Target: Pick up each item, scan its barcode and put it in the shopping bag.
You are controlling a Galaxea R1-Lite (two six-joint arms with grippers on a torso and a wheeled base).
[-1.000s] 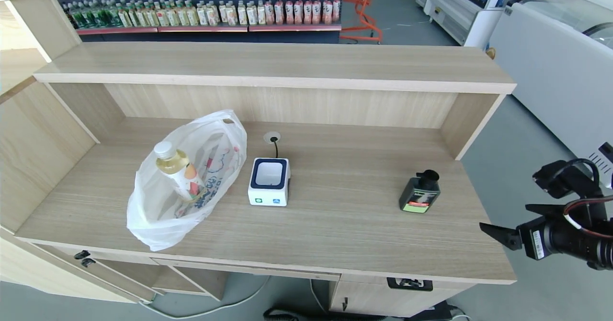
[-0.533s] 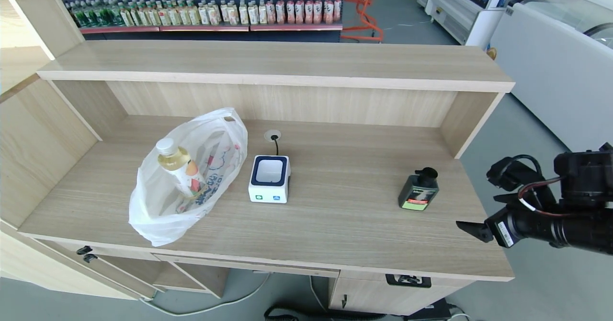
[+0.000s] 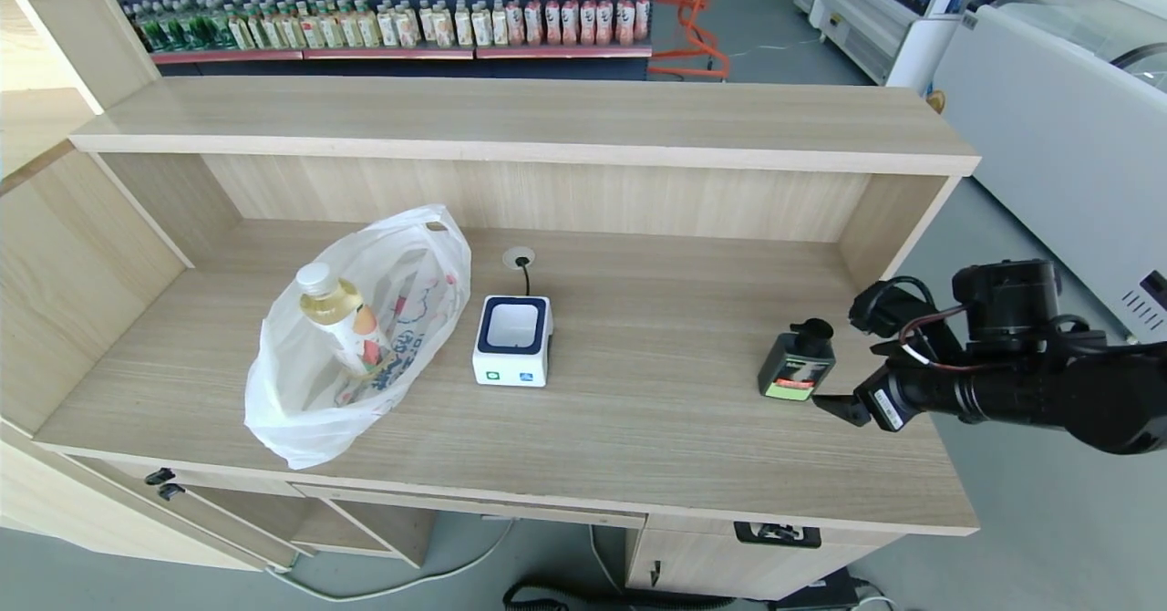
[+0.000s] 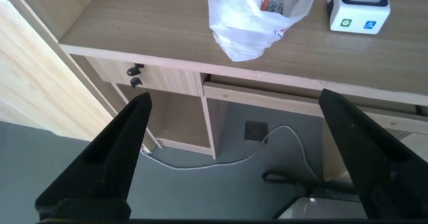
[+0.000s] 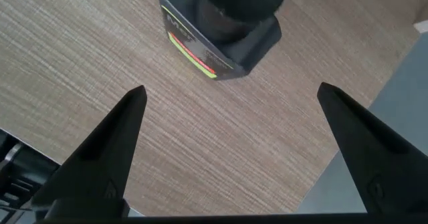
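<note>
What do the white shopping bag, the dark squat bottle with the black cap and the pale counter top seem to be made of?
White shopping bag: thin plastic film, slightly glossy, judging by its soft crumpled folds.
Dark squat bottle with black cap: probably rigid plastic, matt, with no bright glints.
Pale counter top: wood or wood-look laminate, matt, with straight grain lines.

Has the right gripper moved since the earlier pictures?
Yes. The right gripper has come in over the counter toward the dark pump bottle, which stays put.
</note>
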